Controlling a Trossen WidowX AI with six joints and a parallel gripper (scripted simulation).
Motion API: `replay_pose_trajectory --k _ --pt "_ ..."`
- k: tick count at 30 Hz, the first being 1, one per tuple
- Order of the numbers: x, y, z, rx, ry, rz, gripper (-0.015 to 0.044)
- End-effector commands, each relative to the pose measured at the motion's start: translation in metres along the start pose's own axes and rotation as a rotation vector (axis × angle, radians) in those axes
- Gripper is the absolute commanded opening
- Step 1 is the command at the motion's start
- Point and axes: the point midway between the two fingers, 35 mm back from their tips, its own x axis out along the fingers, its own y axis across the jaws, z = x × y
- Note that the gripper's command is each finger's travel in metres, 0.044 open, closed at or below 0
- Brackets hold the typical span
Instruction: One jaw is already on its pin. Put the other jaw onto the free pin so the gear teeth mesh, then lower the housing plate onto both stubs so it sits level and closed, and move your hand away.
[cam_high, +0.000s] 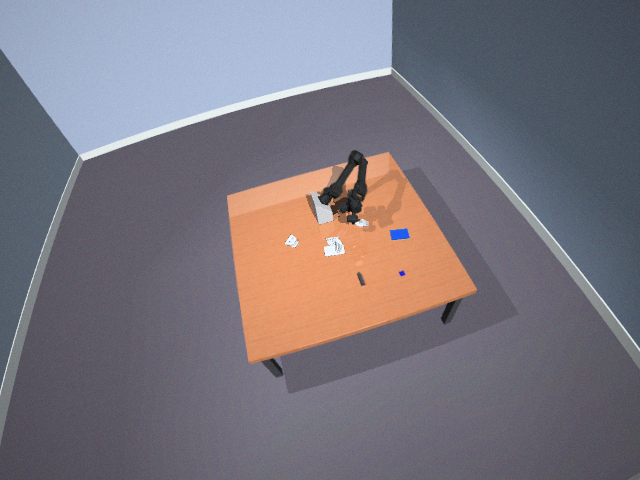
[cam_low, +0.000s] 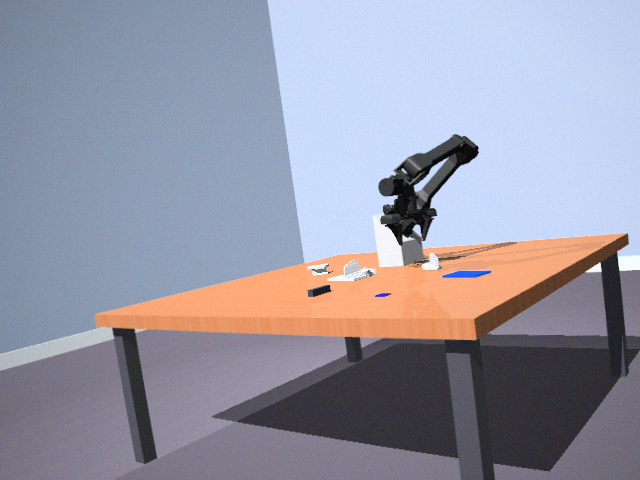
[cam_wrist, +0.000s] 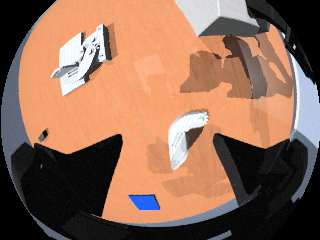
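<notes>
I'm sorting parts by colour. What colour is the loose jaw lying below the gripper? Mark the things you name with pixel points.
White (cam_high: 362, 223) (cam_low: 432, 264) (cam_wrist: 181, 134), clearest in the wrist view.
</notes>
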Motion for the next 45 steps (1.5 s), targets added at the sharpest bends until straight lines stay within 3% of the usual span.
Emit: replay_pose_trajectory --k 1,7,24,41,45 --pt "0.0000 0.0000 0.0000 0.000 0.000 0.000 0.0440" --pt "0.0000 0.0000 0.0000 0.000 0.000 0.000 0.0440" --pt "0.0000 0.0000 0.0000 0.000 0.000 0.000 0.0000" --pt "0.0000 0.0000 0.0000 0.000 0.000 0.000 0.0000" --pt "0.0000 0.0000 0.0000 0.000 0.000 0.000 0.0105"
